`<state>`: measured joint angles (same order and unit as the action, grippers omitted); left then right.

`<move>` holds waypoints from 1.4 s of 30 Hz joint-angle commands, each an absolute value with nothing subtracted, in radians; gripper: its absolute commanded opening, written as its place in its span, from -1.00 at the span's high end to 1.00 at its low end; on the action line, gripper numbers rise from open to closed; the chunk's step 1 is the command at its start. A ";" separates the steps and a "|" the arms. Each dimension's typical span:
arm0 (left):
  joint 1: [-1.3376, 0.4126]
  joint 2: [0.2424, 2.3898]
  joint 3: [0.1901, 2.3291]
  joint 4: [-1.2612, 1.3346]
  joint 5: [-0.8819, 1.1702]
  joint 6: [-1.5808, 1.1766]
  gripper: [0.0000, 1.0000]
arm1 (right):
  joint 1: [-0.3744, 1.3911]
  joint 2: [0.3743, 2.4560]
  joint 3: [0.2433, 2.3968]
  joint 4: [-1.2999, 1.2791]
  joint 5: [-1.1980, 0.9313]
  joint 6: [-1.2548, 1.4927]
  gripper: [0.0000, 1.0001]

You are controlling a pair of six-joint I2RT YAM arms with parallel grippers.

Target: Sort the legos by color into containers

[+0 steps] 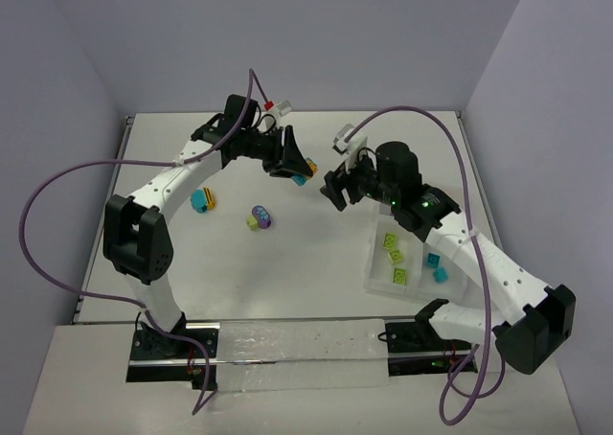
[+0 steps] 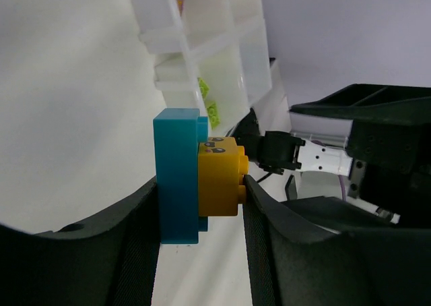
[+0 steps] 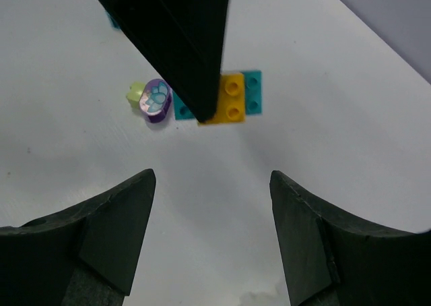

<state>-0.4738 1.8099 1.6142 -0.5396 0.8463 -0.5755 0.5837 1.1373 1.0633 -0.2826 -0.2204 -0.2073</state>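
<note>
My left gripper (image 1: 299, 170) is shut on a joined teal and orange-yellow lego pair (image 1: 306, 174) at the table's middle back. In the left wrist view its jaws press the teal brick (image 2: 178, 178) and the yellow brick (image 2: 220, 178) from both sides. My right gripper (image 1: 331, 192) is open and empty, just right of that pair, which shows ahead of it (image 3: 236, 97). A teal-yellow pair (image 1: 202, 200) and a purple-lime pair (image 1: 259, 217) lie on the table. The translucent tray (image 1: 372, 280) at the right holds lime bricks (image 1: 395, 256) and teal bricks (image 1: 437, 265) in separate compartments.
A clear flat strip with black brackets (image 1: 287, 354) lies along the near edge. Purple cables (image 1: 57, 181) loop beside both arms. A small red knob (image 1: 271, 103) sits at the back. The tray also shows in the left wrist view (image 2: 222, 29), behind the held pair.
</note>
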 commanded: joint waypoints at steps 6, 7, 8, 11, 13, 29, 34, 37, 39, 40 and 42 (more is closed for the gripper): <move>-0.499 1.801 1.641 -0.413 0.941 -0.657 0.42 | 0.633 1.235 1.168 -0.152 -0.207 -0.262 -0.47; -0.499 1.800 1.641 -0.416 0.941 -0.654 0.42 | 0.634 1.239 1.169 -0.145 -0.202 -0.257 -0.46; -0.499 1.800 1.639 -0.416 0.941 -0.653 0.42 | 0.634 1.244 1.169 -0.139 -0.196 -0.254 -0.43; -0.499 1.796 1.631 -0.406 0.948 -0.655 0.42 | 0.634 1.265 1.179 -0.142 -0.186 -0.247 -0.37; -0.499 1.795 1.629 -0.403 0.948 -0.657 0.42 | 0.632 1.278 1.189 -0.152 -0.176 -0.244 -0.30; -0.500 1.767 1.620 -0.387 0.951 -0.661 0.05 | 0.634 1.298 1.189 -0.158 -0.124 -0.202 0.40; -0.499 1.750 1.617 -0.374 0.954 -0.663 -0.74 | 0.634 1.290 1.174 -0.158 -0.104 -0.188 0.64; -0.499 1.747 1.618 -0.366 0.958 -0.663 -0.96 | 0.634 1.280 1.160 -0.147 -0.099 -0.178 0.68; -0.498 1.743 1.617 -0.366 0.959 -0.662 -0.99 | 0.634 1.276 1.155 -0.143 -0.091 -0.173 0.72; -0.496 1.741 1.616 -0.368 0.955 -0.662 -0.99 | 0.634 1.274 1.155 -0.145 -0.087 -0.172 0.74; -0.485 1.727 1.609 -0.377 0.943 -0.661 -0.99 | 0.632 1.267 1.151 -0.147 -0.077 -0.169 0.75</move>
